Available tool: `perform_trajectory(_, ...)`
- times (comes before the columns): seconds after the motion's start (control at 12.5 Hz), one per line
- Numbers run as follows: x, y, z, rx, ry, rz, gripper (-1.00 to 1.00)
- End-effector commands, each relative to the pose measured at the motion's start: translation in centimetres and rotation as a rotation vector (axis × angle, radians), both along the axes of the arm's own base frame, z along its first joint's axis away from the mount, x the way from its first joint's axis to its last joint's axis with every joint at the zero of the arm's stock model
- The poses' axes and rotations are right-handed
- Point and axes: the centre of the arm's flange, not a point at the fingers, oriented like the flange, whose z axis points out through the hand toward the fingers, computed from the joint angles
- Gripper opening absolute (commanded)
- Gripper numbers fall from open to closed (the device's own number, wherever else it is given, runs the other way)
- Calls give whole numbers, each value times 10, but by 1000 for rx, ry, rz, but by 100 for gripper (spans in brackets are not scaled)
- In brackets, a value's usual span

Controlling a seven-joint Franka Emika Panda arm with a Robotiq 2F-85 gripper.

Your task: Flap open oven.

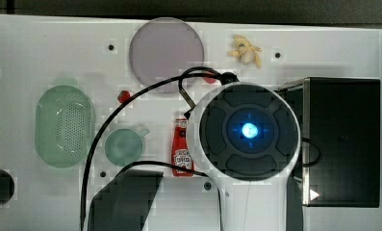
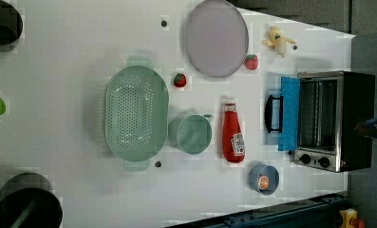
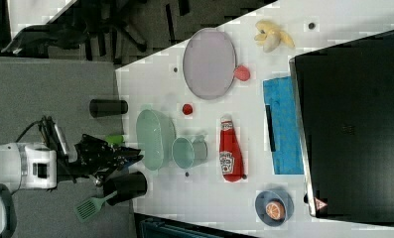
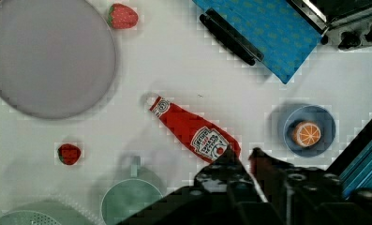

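**A:** Black and boxy, the oven (image 2: 335, 121) sits at the tabletop (image 2: 58, 95) edge on the left view's right, and we see its blue glass door (image 2: 289, 113) dropped flat onto the tabletop, with the black bar handle (image 2: 271, 114) pointing at the ketchup bottle (image 2: 233, 134).

**B:** We agree. Inside, the chrome cavity is exposed, and 2 knobs (image 2: 314, 160) sit on the front panel near the small blue bowl (image 2: 263, 179) holding an orange slice.

**A:** Where do we place the claw (image 4: 242, 154)?

**B:** In the wrist view its 2 dark fingertips (image 4: 226, 157) hang above the ketchup bottle's base with a narrow gap between them and nothing gripped. It is well apart from the door.

**A:** In the right view we see the claw (image 3: 132, 156) off the tabletop, beside the mint colander (image 3: 155, 139).

**B:** Elsewhere we count 1 grey plate (image 2: 216, 38), 2 strawberries (image 2: 251, 61) near it, a mint cup (image 2: 192, 134) beside the colander, and a yellow soft toy (image 2: 277, 40) at the tabletop corner beyond the oven.
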Motion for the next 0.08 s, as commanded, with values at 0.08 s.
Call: perform_trajectory(0.08, 2, -1, -2, 1, 7, -44, -65)
